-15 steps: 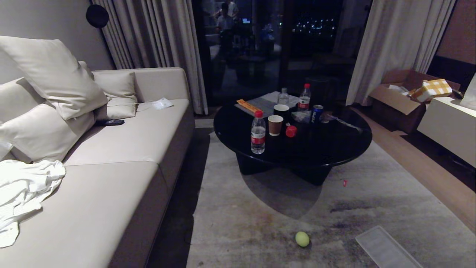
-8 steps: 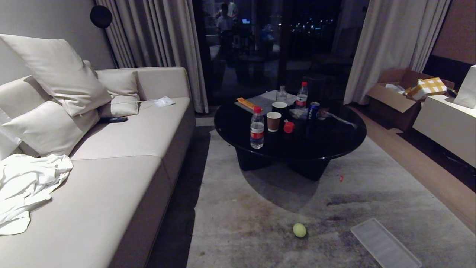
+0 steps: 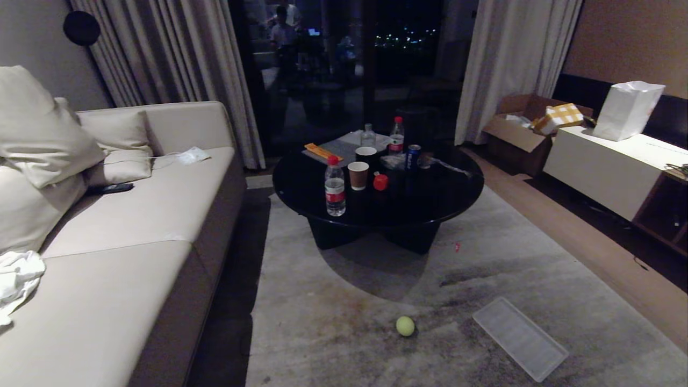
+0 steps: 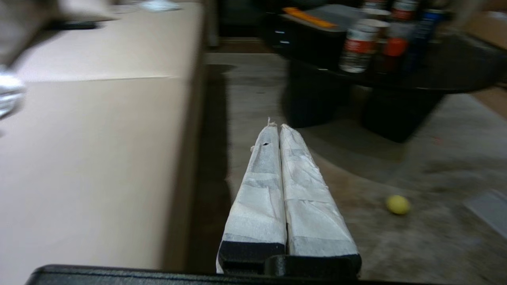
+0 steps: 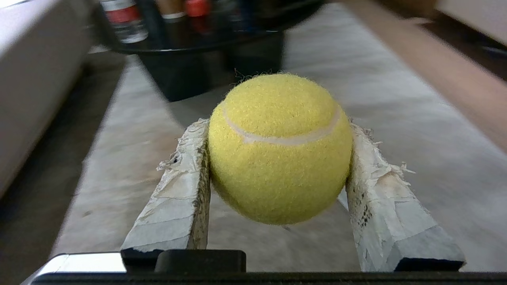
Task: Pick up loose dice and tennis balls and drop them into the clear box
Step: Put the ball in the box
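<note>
**One ball in hand, one on the rug, box not in sight**

A tennis ball [image 5: 279,146] sits pinched between the two taped fingers of the right gripper [image 5: 277,130], held clear of the rug [image 3: 484,258]. A second tennis ball [image 3: 405,325] lies loose on the rug, in front of the round black bench [image 3: 457,193] and just beside a whitish ribbed lid [image 3: 519,338] lying flat. The left gripper [image 4: 277,128] has its fingers pressed together on nothing, pointing toward the bench.

Over the last second the whole head view has swung: the sofa [image 3: 134,215] has slid toward the edge of the picture, and a low white cabinet [image 3: 607,166] with a white bag [image 3: 628,110] has come into sight beyond the bench. That is the camera turning, not things moving. The robot seems to be searching for the clear box, which no view shows, so the held ball cannot be dropped yet. No dice can be made out.
</note>
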`<state>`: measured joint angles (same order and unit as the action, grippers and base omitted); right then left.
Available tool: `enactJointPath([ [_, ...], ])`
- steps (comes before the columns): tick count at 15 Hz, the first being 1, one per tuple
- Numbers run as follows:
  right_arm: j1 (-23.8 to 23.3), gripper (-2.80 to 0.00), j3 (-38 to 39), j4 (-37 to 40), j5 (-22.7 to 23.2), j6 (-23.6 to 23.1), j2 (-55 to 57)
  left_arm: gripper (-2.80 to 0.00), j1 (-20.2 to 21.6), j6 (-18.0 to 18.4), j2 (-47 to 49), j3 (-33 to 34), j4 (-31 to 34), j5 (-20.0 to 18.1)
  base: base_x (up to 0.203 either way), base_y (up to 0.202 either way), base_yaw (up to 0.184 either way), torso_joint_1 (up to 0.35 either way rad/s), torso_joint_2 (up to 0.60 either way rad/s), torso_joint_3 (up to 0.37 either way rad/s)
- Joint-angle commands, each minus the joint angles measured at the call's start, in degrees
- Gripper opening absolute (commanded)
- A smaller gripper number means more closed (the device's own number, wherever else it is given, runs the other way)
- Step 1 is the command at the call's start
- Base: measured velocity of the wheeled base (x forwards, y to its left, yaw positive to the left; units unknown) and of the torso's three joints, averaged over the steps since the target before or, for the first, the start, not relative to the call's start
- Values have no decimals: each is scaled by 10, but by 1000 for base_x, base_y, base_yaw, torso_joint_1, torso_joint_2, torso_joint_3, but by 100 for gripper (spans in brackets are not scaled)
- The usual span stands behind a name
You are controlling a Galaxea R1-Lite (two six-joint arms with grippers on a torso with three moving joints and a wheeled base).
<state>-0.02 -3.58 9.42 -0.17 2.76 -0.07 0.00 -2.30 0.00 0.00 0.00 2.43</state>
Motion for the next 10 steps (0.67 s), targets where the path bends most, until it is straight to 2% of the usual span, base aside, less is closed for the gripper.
enactJointPath([
  [1,0,-280,0,1,0,0,1,-280,0,-2,0,1,0,1,1,12,-161,1,4,6],
  [10,0,-280,0,1,0,1,1,-280,0,-3,1,1,-1,1,0,11,-166,4,3,2],
])
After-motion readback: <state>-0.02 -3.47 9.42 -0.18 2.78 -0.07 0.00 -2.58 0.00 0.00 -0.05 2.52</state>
